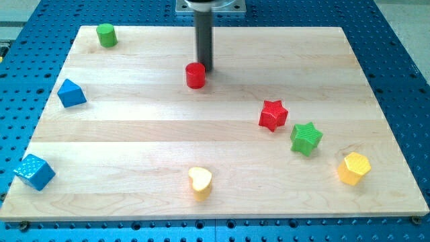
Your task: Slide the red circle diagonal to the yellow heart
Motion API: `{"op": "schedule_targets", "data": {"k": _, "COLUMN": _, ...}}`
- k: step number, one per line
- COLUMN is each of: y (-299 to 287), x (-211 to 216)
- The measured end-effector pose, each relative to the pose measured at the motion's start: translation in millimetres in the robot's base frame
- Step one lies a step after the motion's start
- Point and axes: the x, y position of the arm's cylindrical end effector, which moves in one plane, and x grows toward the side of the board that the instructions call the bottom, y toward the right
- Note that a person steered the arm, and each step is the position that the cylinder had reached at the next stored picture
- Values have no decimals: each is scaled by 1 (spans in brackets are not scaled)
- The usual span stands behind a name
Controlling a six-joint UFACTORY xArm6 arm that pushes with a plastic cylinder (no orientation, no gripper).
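The red circle [195,74] is a short red cylinder standing on the wooden board a little above centre. My tip [204,69] is just behind it, at its upper right edge, touching or nearly touching it. The yellow heart [200,181] lies near the view's bottom edge of the board, almost straight below the red circle and far from it.
A green cylinder [106,34] is at the top left. A blue triangular block [70,93] and a blue cube [33,171] sit on the left side. A red star [273,115], a green star [306,138] and a yellow hexagon [353,168] are at the right.
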Motion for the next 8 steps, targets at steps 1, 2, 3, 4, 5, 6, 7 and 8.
{"op": "schedule_targets", "data": {"k": 1, "y": 0, "x": -15}}
{"op": "schedule_targets", "data": {"k": 2, "y": -56, "x": -68}}
{"op": "schedule_targets", "data": {"k": 3, "y": -76, "x": -21}}
{"op": "schedule_targets", "data": {"k": 4, "y": -32, "x": 35}}
{"op": "schedule_targets", "data": {"k": 5, "y": 0, "x": 32}}
{"op": "schedule_targets", "data": {"k": 6, "y": 15, "x": 33}}
{"op": "schedule_targets", "data": {"k": 7, "y": 15, "x": 33}}
{"op": "schedule_targets", "data": {"k": 8, "y": -18, "x": 50}}
